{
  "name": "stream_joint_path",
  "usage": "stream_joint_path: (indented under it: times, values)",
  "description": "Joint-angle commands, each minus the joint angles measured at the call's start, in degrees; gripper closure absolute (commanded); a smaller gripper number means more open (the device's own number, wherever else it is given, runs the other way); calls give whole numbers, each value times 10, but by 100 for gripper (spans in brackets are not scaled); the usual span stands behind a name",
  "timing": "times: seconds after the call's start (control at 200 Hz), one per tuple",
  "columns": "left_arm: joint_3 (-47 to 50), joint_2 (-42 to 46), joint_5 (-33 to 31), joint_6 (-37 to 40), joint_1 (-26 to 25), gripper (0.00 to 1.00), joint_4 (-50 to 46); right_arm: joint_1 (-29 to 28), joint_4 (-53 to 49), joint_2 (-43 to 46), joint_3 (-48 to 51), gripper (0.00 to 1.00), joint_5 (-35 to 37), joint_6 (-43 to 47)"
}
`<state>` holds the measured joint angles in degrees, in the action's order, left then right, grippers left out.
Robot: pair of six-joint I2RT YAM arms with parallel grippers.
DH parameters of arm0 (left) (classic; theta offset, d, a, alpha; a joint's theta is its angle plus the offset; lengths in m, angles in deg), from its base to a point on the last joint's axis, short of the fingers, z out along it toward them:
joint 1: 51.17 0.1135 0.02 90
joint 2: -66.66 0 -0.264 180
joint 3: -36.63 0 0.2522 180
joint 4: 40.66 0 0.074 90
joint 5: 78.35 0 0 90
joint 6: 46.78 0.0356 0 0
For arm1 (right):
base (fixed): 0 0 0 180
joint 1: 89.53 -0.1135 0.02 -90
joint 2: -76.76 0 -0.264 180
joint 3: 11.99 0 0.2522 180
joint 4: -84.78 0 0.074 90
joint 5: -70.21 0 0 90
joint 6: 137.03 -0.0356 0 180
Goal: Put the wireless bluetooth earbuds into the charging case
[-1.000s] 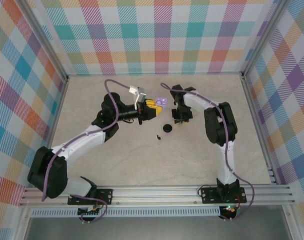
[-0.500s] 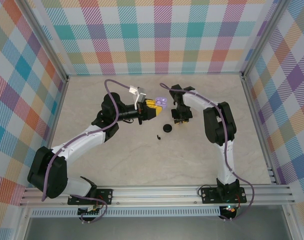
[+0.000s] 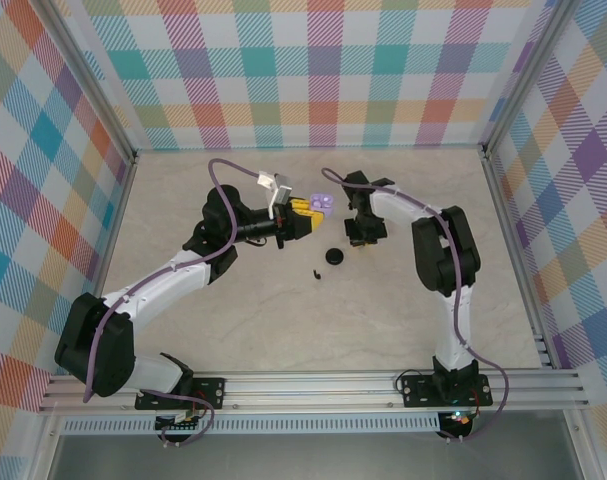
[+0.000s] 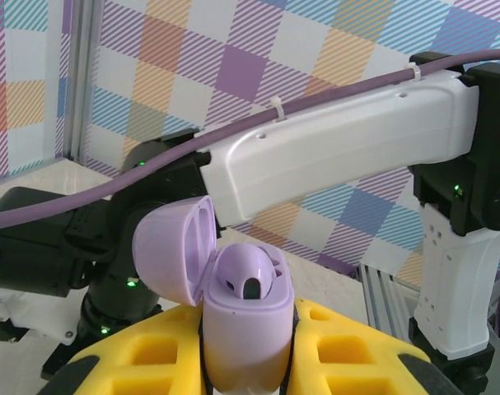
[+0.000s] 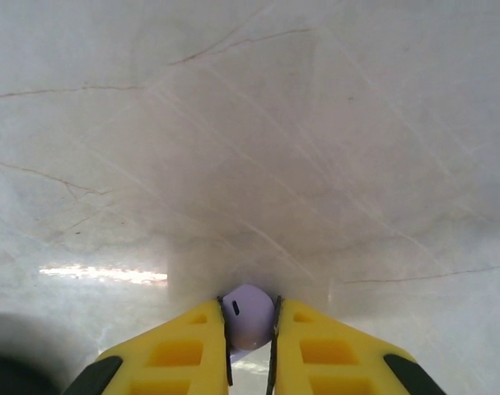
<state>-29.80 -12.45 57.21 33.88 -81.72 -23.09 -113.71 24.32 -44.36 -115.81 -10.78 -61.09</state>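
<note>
With the tiny pale lilac earbud (image 5: 248, 319) pinched in your right gripper (image 5: 250, 331), lift gently toward the open lilac case (image 4: 246, 325) your left gripper (image 4: 248, 362) clamps.

Wide bare tabletop (image 3: 283, 330) nearside; black case (image 3: 333, 258) and black bud (image 3: 314, 272) mid-table.

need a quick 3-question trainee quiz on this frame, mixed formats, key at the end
1. True or false: the lilac charging case held in the left gripper has its lid shut.
2. The right gripper is shut on: A) a black earbud, B) a lilac earbud, C) nothing.
3. What colour is the round case lying on the table between the arms?
Key: 1 false, the lid stands open. 2 B. 3 black.
</note>
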Motion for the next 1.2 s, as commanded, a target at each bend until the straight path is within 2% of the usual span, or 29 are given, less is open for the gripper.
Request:
stream_joint_path:
  times: [0.0, 0.34, 0.58, 0.705, 1.195]
  values:
    - [1, 1, -13, 8, 2, 100, -3, 15, 55, 46, 45, 86, 14, 9]
    - [0, -20, -83, -2, 3, 100, -33, 36, 145, 177, 158, 86, -21, 13]
    - [2, -45, -119, -20, 3, 100, -42, 36, 169, 238, 196, 85, -57, 23]
    - [4, -45, -122, -23, 3, 100, -38, 36, 145, 223, 189, 84, -73, 42]
    - [1, -43, -118, -17, 3, 100, -48, 36, 28, 70, 87, 83, -53, 71]
